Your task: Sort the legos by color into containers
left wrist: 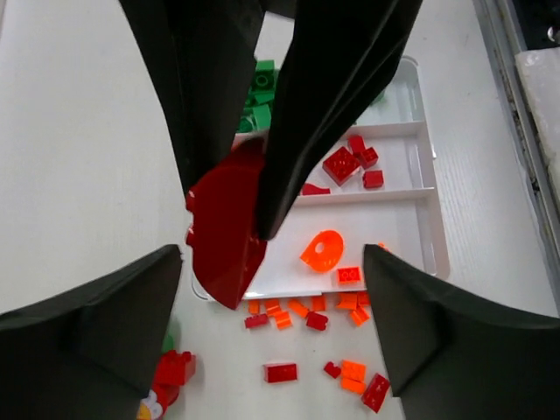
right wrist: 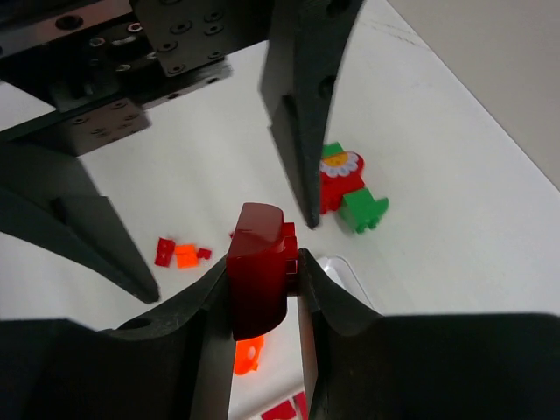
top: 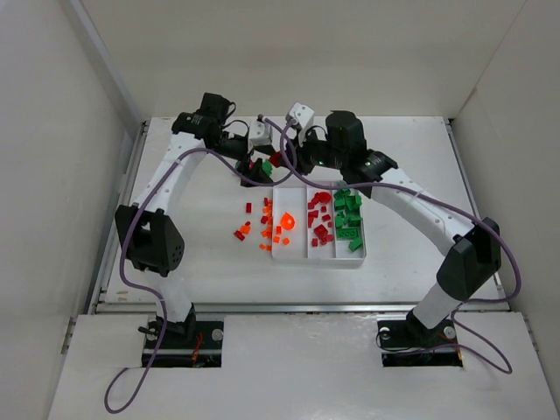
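My right pincer (right wrist: pixel 262 267) clamped on dark red curved brick (right wrist: pixel 258 232), held in air over far left corner of white tray (top: pixel 348 258). Left pincer (left wrist: pixel 271 255) spread wide around it, gripping nothing. Red compartment (top: pixel 319 252) lies nearward and right; right arm nearer.

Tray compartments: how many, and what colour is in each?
3, side by side: left compartment holds orange legos, middle compartment red legos, right compartment green legos. The tray's far end is partly hidden.
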`<state>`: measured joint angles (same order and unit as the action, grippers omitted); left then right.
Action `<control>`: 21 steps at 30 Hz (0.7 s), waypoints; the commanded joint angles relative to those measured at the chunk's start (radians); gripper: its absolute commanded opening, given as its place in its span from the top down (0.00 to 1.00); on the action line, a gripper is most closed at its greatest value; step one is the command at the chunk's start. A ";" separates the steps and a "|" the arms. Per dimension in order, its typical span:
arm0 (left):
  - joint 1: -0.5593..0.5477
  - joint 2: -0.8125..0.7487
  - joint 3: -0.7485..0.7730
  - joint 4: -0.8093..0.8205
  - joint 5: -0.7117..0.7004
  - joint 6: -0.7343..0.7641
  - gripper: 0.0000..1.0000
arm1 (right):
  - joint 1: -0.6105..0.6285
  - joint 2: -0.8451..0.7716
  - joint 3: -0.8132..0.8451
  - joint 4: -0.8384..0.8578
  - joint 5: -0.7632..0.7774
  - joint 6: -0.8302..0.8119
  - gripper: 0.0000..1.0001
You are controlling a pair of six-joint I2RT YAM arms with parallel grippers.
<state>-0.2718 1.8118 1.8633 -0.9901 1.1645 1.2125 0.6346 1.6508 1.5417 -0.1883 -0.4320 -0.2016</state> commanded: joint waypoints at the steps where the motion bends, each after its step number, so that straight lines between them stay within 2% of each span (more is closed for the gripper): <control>1: -0.007 -0.017 -0.062 0.062 -0.073 -0.152 0.12 | -0.030 -0.071 -0.047 0.059 0.137 0.043 1.00; 3: -0.007 -0.026 -0.122 0.152 -0.187 -0.235 0.00 | -0.059 -0.103 -0.112 0.059 0.186 0.095 1.00; 6: 0.040 -0.052 -0.218 0.315 -0.267 -0.417 0.00 | -0.131 -0.132 -0.204 0.050 0.262 0.172 1.00; 8: 0.052 -0.087 -0.274 0.443 -0.427 -0.558 0.00 | -0.154 -0.132 -0.232 -0.012 0.341 0.185 1.00; 9: 0.052 -0.088 -0.292 0.540 -0.513 -0.664 0.00 | -0.154 -0.093 -0.232 -0.049 0.372 0.194 1.00; 10: 0.052 -0.088 -0.317 0.577 -0.711 -0.704 0.00 | -0.154 -0.068 -0.218 -0.091 0.393 0.194 1.00; 11: 0.052 -0.088 -0.331 0.611 -0.814 -0.731 0.00 | -0.154 -0.039 -0.200 -0.181 0.407 0.194 1.00; 14: 0.043 -0.088 -0.400 0.728 -1.128 -0.777 0.00 | -0.154 0.067 -0.132 -0.285 0.389 0.194 1.00; 18: 0.056 -0.077 -0.463 0.766 -1.164 -0.814 0.00 | -0.154 0.150 -0.083 -0.414 0.389 0.214 1.00; 20: 0.056 -0.077 -0.496 0.778 -1.135 -0.814 0.00 | -0.154 0.184 -0.054 -0.442 0.389 0.214 0.89; 21: 0.056 -0.077 -0.497 0.791 -1.117 -0.814 0.00 | -0.154 0.184 -0.045 -0.451 0.389 0.214 0.79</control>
<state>-0.2169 1.7966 1.3911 -0.2817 0.1123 0.4580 0.4728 1.8469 1.4151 -0.5518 -0.0608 -0.0074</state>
